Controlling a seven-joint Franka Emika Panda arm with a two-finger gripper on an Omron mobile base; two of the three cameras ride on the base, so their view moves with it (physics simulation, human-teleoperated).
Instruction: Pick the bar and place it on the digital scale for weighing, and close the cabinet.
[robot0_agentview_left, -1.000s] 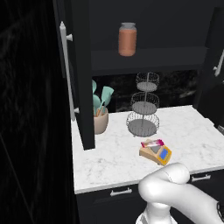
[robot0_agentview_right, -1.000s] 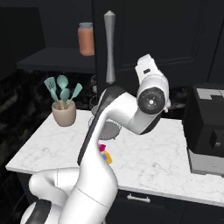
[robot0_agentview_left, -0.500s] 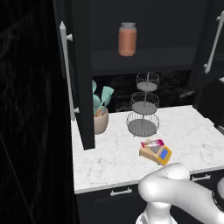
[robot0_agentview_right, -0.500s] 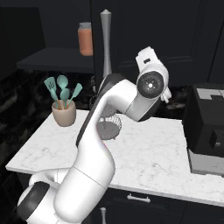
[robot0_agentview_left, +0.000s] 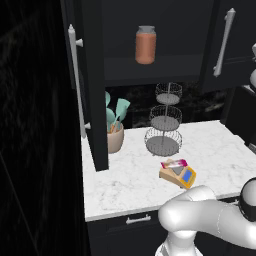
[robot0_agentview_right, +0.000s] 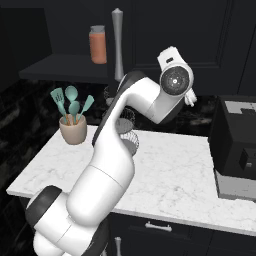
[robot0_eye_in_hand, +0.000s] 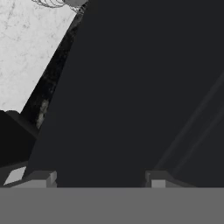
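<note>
1. I see the bar (robot0_agentview_left: 173, 163) lying flat on the digital scale (robot0_agentview_left: 178, 174), near the front of the marble counter (robot0_agentview_left: 125, 185); the three-tier wire basket (robot0_agentview_left: 163, 125) stands just behind them.
2. The cabinet (robot0_agentview_left: 150, 40) has its left door (robot0_agentview_left: 92, 85) swung wide open; an orange jar (robot0_agentview_left: 145, 44) sits on its shelf; the right door (robot0_agentview_left: 230, 42) looks nearly shut.
3. My gripper (robot0_eye_in_hand: 98, 177) faces a dark panel close up; its fingertips (robot0_eye_in_hand: 39, 178) stand well apart, holding nothing.
</note>
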